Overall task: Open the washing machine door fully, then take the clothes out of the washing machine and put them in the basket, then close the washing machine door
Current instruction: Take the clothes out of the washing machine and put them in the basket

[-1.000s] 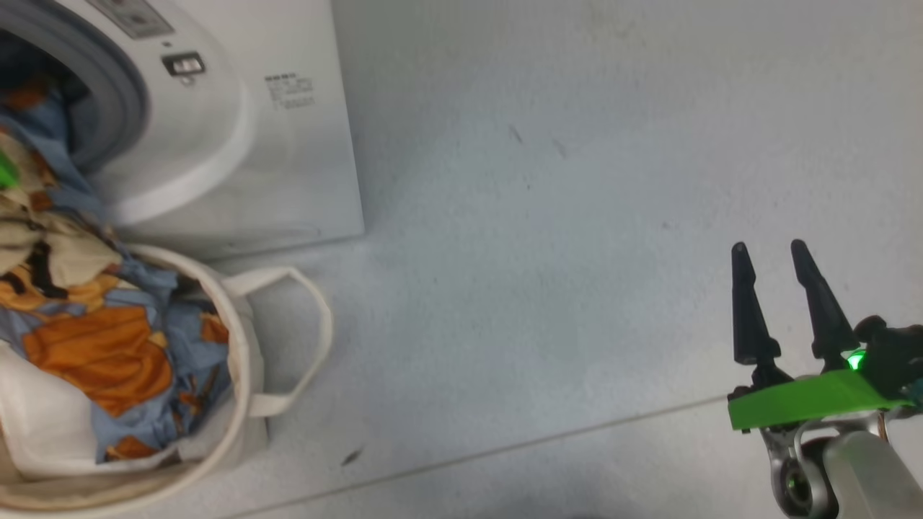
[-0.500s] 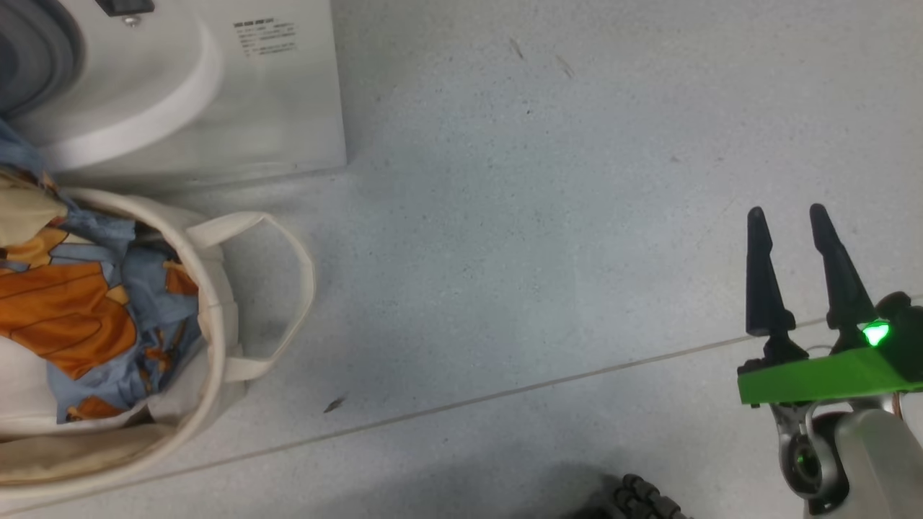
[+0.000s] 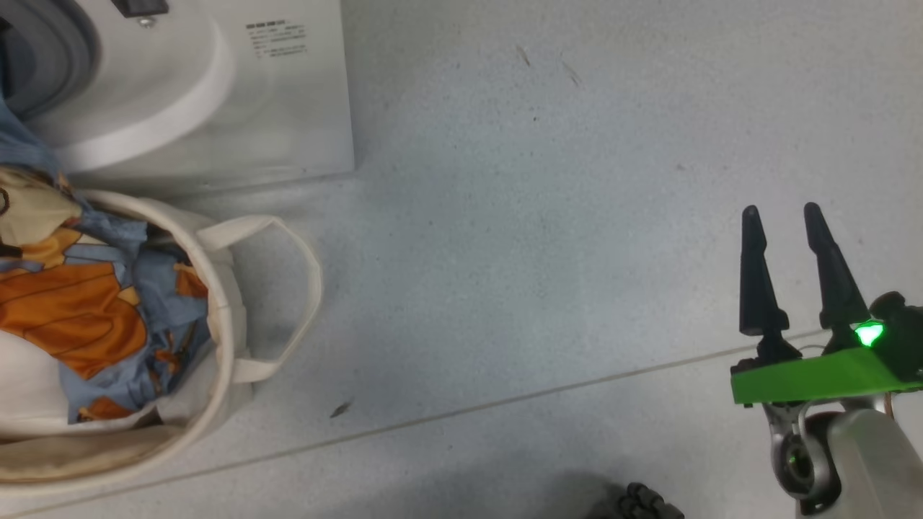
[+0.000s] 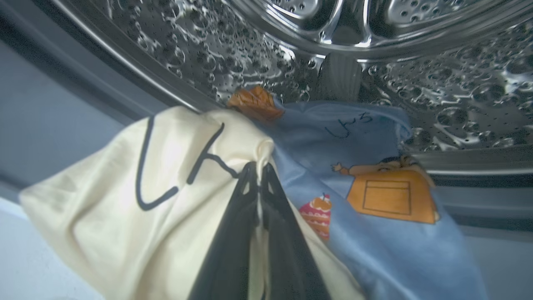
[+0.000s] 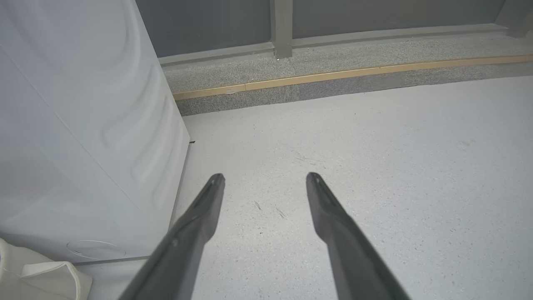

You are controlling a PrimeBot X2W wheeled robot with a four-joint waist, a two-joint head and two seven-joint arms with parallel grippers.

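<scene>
Left wrist view: what have your left fingers got?

My left fingers (image 4: 243, 200) are pressed together on a cream fold of the clothes (image 4: 166, 166), with the cloth pinched right at the tips. The fold carries a black line drawing. At that view's right the same bundle runs on in light blue with an orange cartoon figure. It hangs over the lower lip of the steel drum (image 4: 250, 50), whose dimpled, perforated wall curves above it.

And the other side?

My right fingers (image 3: 753, 288) stand wide apart with nothing between them. They are over bare grey floor (image 3: 541, 216) at the lower right of the head view, well apart from everything else. In the right wrist view they point along the floor beside the white side wall of the washing machine (image 5: 83, 125).

Where is the rest of the laundry?

In the head view a heap of the clothes fills only part of the basket (image 3: 225, 324), orange and blue print with the white inside bare beside it. The basket sits on the floor just in front of the washing machine, with one looped handle (image 3: 249, 225) sticking out to my right. A strip of blue cloth shows at the left edge between the grey-rimmed drum mouth (image 3: 65, 43) and the basket. I cannot tell whether it joins the piece I am holding
</scene>
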